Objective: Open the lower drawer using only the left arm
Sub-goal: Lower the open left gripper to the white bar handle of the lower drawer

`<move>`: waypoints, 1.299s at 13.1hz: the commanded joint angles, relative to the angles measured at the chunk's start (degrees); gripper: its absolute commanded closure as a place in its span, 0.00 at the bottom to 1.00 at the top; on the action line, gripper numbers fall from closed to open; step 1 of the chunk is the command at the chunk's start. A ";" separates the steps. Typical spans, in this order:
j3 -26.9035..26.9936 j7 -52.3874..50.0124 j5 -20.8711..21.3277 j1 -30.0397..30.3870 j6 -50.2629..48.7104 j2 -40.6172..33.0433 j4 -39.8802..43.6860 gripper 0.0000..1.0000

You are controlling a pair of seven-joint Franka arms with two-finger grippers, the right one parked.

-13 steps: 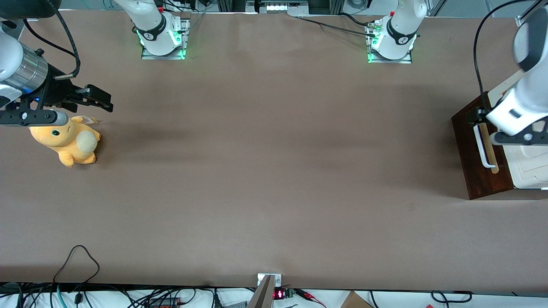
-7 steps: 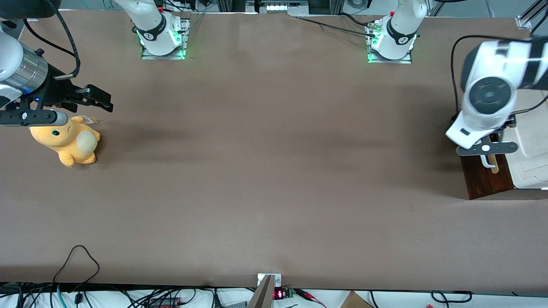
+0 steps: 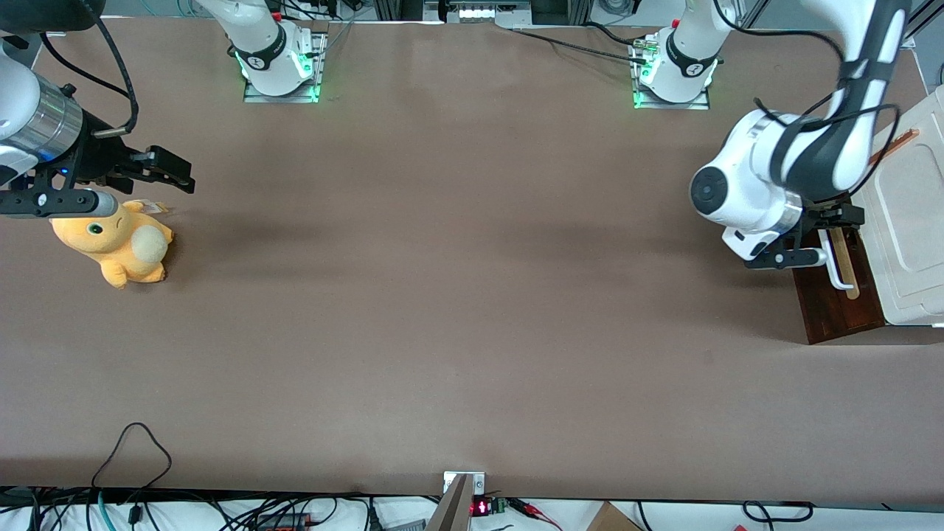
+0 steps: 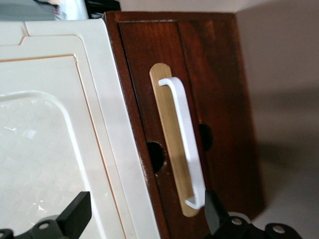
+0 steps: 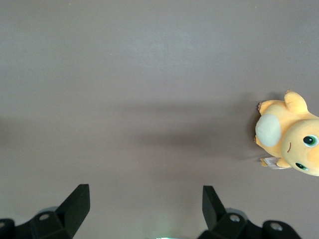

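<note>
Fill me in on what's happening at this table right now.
The left arm is at the working arm's end of the table, going for the lower drawer of a small cabinet. Its pincer is open and hangs just above the drawer's dark brown front, one finger beside the end of the white loop handle. Nothing is gripped yet, and the drawer looks shut. A yellow plush toy lies toward the parked arm's end.
</note>
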 commanded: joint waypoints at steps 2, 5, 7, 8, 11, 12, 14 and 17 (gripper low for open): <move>-0.19 3.29 5.82 -0.89 -2.10 1.93 0.85 0.00; -1.42 6.66 5.55 -0.89 -1.30 0.70 1.65 0.00; -1.51 5.96 5.46 -0.97 -0.86 2.26 0.34 0.00; -1.42 4.13 5.99 -1.15 -0.77 3.84 0.33 0.00; -1.07 -8.50 7.30 -2.11 -2.26 9.38 0.24 0.00; -0.98 -11.07 8.61 -2.38 -4.44 11.05 0.24 0.00; -0.72 -12.76 10.64 -2.38 -6.39 12.91 0.24 0.01; -0.54 -14.60 12.40 -2.38 -9.20 14.14 -0.02 0.02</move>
